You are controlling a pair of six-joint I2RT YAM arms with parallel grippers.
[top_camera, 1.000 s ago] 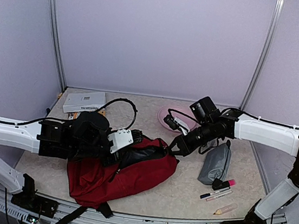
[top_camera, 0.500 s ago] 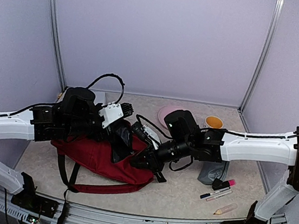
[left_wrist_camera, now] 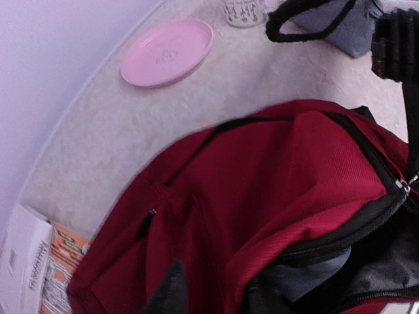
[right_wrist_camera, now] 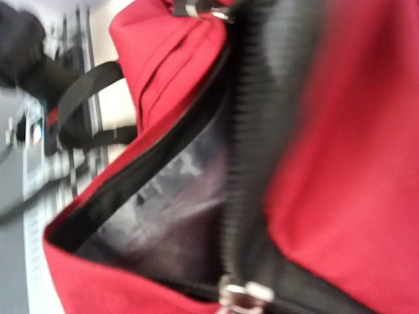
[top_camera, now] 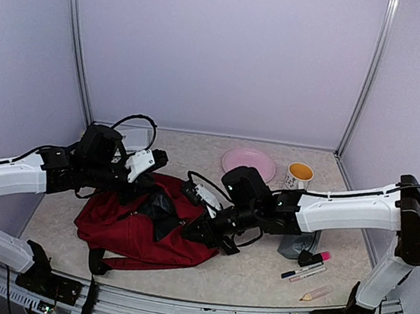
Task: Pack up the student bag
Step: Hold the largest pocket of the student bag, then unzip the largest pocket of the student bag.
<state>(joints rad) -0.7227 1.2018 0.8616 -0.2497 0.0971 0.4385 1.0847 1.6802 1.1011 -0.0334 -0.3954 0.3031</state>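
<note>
Blurrily, the student bag [right_wrist_camera: 340, 131] shows grey lining [right_wrist_camera: 170, 190].

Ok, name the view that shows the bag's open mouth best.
Right wrist: the student bag mouth fills the frame, grey lining visible, though blurred. Left wrist catches only its edge; top external shows it small and dark.

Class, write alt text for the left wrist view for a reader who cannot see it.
A dark red backpack fills the lower frame, its black zip open on grey lining. A pink plate rests on the table beyond.
</note>
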